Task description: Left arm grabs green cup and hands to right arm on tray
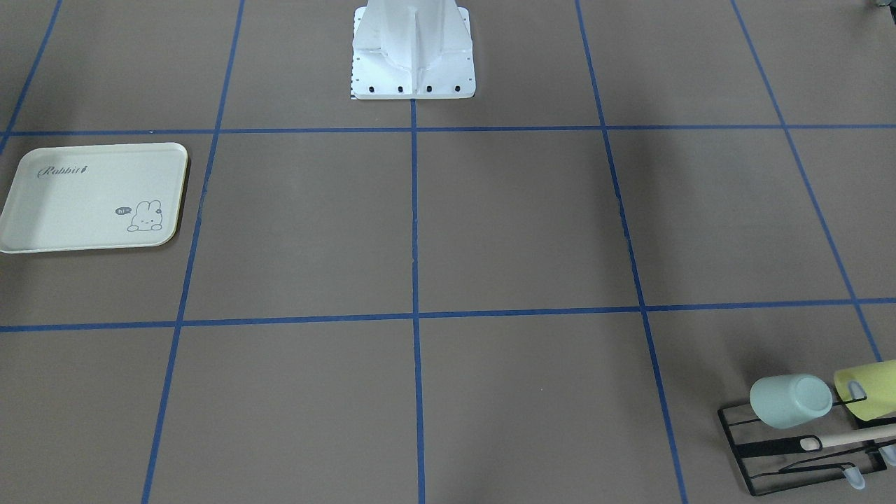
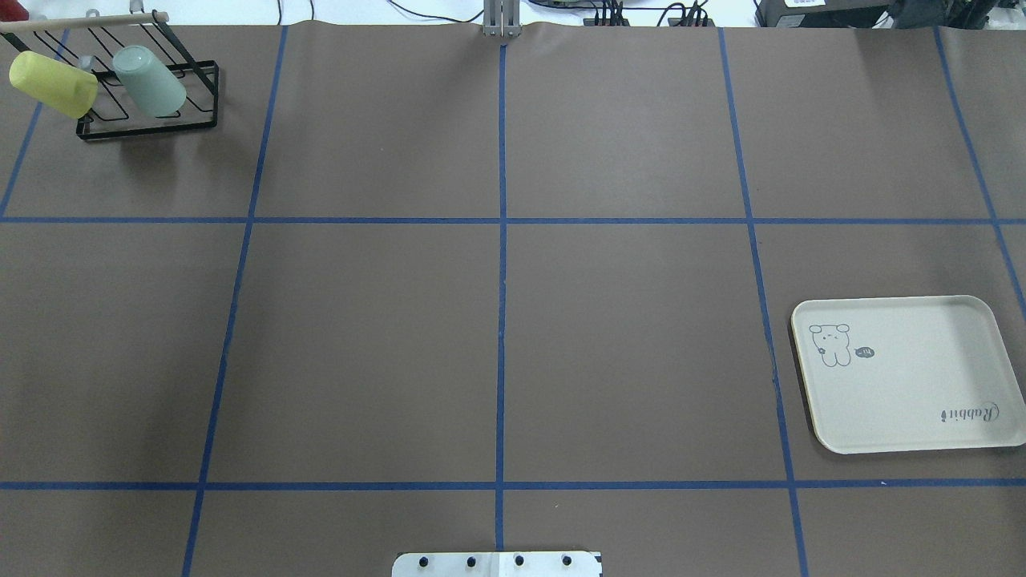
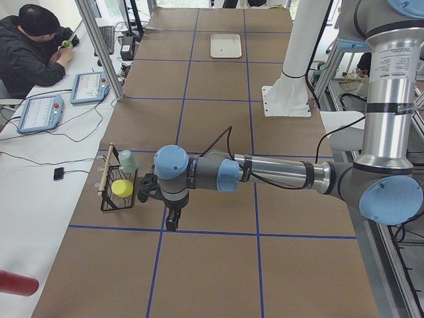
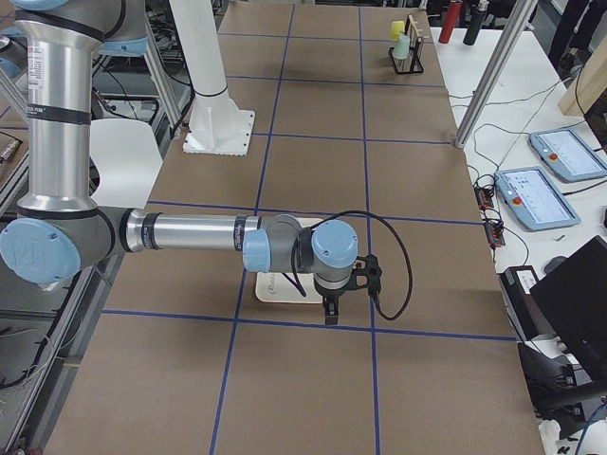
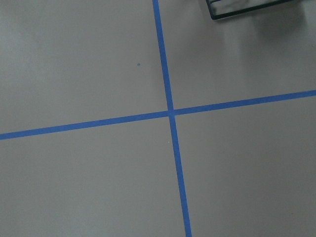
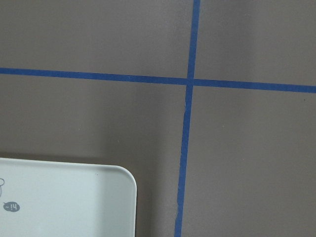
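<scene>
Since both arms show only in side views, I cannot tell whether left gripper or right gripper is spread. Green cup hangs tilted on wire rack, mouth hidden, well apart from tray.

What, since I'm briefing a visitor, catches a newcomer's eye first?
The green cup and a yellow cup, tipped on a black rack at the robot's far left. On its right lies a cream tray. The left arm hovers beside the rack, the right arm by the tray.
</scene>
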You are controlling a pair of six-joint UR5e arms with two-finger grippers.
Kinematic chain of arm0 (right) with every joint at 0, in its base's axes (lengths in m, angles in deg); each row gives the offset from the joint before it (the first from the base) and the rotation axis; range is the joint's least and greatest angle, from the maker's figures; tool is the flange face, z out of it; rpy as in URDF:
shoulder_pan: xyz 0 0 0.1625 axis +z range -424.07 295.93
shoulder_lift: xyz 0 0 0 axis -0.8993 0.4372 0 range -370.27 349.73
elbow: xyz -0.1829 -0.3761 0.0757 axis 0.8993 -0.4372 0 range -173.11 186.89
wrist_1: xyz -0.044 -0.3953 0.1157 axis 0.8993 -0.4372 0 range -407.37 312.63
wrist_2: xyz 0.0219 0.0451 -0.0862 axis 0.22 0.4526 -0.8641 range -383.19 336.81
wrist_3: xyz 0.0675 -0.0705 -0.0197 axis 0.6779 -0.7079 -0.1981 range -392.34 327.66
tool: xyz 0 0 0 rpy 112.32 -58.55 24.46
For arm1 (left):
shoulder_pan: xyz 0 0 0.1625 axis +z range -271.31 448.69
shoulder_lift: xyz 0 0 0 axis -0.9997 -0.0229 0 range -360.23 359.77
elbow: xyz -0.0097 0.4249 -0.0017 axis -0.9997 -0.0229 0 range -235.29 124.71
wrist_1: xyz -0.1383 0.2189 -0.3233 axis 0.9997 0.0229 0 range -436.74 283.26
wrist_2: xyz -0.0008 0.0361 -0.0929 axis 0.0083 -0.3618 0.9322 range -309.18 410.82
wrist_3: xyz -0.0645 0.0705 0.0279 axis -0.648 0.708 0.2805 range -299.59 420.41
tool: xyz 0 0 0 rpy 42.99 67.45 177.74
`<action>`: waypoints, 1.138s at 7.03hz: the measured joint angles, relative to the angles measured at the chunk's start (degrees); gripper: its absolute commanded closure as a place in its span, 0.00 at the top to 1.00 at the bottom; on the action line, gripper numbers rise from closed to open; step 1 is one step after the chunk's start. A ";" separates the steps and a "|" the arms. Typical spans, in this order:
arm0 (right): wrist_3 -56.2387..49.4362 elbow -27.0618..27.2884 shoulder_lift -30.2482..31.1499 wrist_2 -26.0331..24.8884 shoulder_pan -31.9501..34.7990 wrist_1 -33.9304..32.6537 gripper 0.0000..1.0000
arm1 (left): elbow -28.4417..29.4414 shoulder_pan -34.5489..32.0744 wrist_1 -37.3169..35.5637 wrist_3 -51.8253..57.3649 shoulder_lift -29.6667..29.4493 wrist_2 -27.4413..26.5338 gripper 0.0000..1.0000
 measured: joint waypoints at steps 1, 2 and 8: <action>-0.01 0.09 0.02 -0.04 0.00 0.05 1.00 | -0.03 0.00 -0.02 -0.01 0.00 0.00 1.00; -0.02 0.17 -0.01 -0.10 0.00 0.10 1.00 | -0.10 0.00 -0.02 -0.03 -0.01 0.00 1.00; 0.08 0.17 -0.35 -0.17 0.01 0.20 1.00 | -2.66 2.60 -12.09 -2.29 -14.49 -6.91 1.00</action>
